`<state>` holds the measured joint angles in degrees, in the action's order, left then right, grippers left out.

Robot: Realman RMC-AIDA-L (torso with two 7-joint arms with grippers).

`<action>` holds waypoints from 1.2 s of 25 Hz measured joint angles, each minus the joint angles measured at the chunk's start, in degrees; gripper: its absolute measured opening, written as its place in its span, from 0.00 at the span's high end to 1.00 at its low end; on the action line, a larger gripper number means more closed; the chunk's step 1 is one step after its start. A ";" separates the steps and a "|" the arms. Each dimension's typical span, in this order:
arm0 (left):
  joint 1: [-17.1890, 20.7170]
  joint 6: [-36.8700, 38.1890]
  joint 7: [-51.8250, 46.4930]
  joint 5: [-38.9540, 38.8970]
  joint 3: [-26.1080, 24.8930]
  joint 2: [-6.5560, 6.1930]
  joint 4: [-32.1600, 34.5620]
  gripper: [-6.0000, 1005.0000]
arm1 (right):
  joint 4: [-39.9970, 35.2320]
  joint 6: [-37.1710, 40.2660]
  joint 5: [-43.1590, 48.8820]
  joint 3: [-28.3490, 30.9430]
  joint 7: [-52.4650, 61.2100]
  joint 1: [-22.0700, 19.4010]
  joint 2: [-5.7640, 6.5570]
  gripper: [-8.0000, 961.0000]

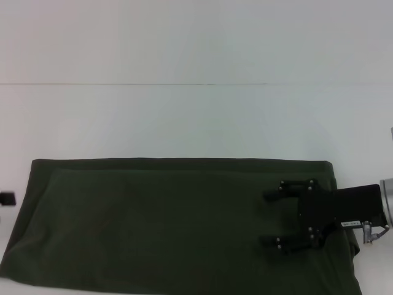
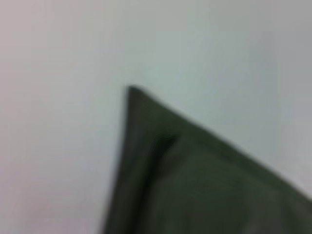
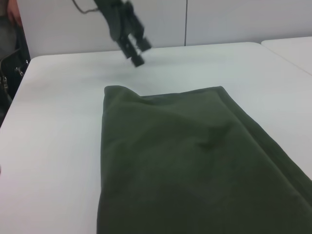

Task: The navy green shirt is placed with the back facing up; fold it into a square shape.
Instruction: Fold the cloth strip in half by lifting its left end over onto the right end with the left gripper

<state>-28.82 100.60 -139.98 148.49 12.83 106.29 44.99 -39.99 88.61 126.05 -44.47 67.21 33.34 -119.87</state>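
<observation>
On the white table (image 1: 184,110), near its front edge, the shirt (image 1: 159,227) lies as a long dark olive band running across the head view, already folded lengthwise. A second layer shows as a line just inside its far edge and its left end, so the upper ply sits a little short of the lower one. The cloth is plain, with no lettering showing, and mostly flat, with soft wrinkles near its right end. The left wrist view shows one pointed corner of it, with a fold edge just inside.

The right gripper (image 1: 271,220) is over the shirt's right end, its two fingers spread wide apart and pointing left, holding nothing. The left gripper (image 3: 135,52) hangs above bare table just beyond the shirt's left end, its fingers a little apart and empty.
</observation>
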 joint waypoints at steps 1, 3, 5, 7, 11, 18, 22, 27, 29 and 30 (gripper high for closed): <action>-0.18 1.19 0.40 -2.08 -0.29 -0.32 -0.98 0.54 | 0.02 -0.07 -0.01 0.00 0.00 0.00 0.00 0.05; -0.75 2.50 1.11 -4.22 0.02 -0.66 -2.83 0.47 | 0.14 -0.24 -0.02 0.00 -0.01 -0.01 0.00 0.05; -1.48 2.67 1.52 -4.73 1.10 -0.72 -4.54 0.41 | 0.23 -0.29 -0.03 0.00 -0.03 -0.02 0.00 0.05; -2.14 1.33 1.74 -4.61 3.15 -0.57 -6.12 0.36 | 0.31 -0.43 -0.03 -0.03 -0.07 -0.03 0.00 0.05; -2.99 -3.36 1.95 -4.52 8.46 0.03 -8.74 0.33 | 0.43 -0.66 -0.02 -0.33 -0.18 -0.03 0.00 0.05; -3.43 -7.70 2.04 -4.61 12.05 0.47 -8.99 0.33 | 0.52 -1.07 0.10 -1.44 -0.28 -0.02 -0.09 0.05; -3.44 -10.38 2.06 -4.44 12.71 0.81 -9.28 0.33 | 0.57 -1.08 0.13 -1.48 -0.30 -0.06 -0.09 0.05; -3.20 -12.71 2.07 -4.43 14.01 1.20 -9.43 0.33 | 0.61 -1.10 0.13 -1.50 -0.32 -0.05 -0.09 0.05; -3.11 -13.38 2.08 -4.43 14.63 1.28 -9.49 0.33 | 0.62 -1.14 0.15 -1.50 -0.33 -0.03 -0.09 0.05; -3.06 -13.80 2.08 -4.43 14.93 1.36 -9.51 0.33 | 0.62 -1.17 0.17 -1.50 -0.33 -0.01 -0.09 0.05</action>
<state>-31.87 86.79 -137.90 144.06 27.76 107.65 35.49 -39.37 87.44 126.22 -45.97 66.88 33.33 -119.97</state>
